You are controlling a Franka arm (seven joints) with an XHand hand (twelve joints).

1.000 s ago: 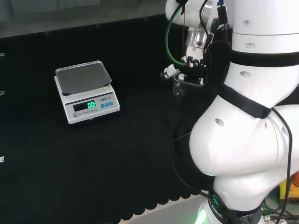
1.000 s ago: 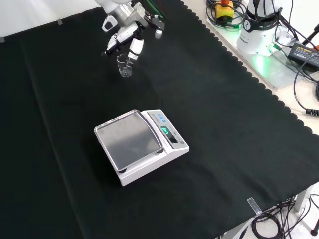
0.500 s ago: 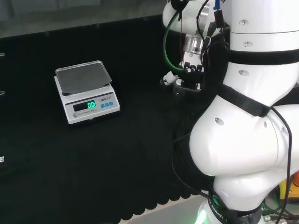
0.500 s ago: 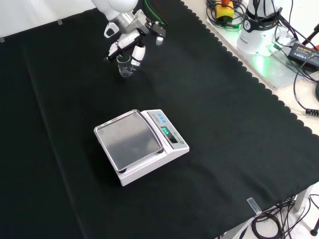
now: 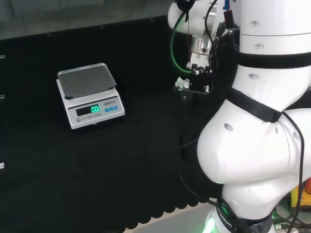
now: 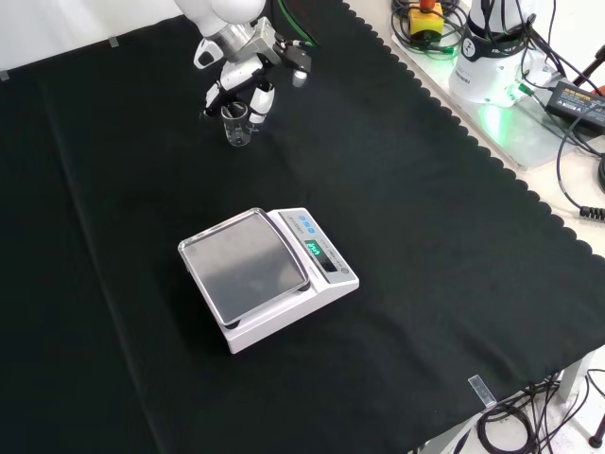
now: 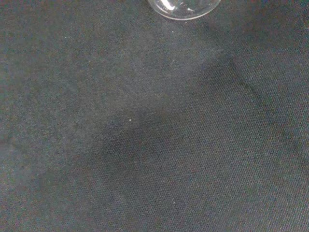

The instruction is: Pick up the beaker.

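Observation:
A small clear glass beaker [image 6: 237, 130] stands upright on the black cloth at the far side of the bench in the front view. The black and white hand [image 6: 240, 83] has come down over it, with curled fingers [image 6: 215, 95] on one side of the rim and the thumb on the other. In the head view the hand [image 5: 195, 83] sits just left of the arm's white links, and the beaker [image 5: 185, 95] is half hidden below it. The wrist view catches the beaker's round base [image 7: 184, 7] resting on the cloth.
A white digital scale [image 6: 269, 275] with a steel pan and a lit green display stands near the middle of the cloth, well in front of the beaker; it appears at the left as the scale [image 5: 90, 95] in the head view. Cables and a power base lie beyond the cloth's scalloped edge [image 6: 454, 132].
The hand has dropped lower over the beaker and its fingers have gone from extended to curled in round the rim. The beaker and the scale have stayed in place.

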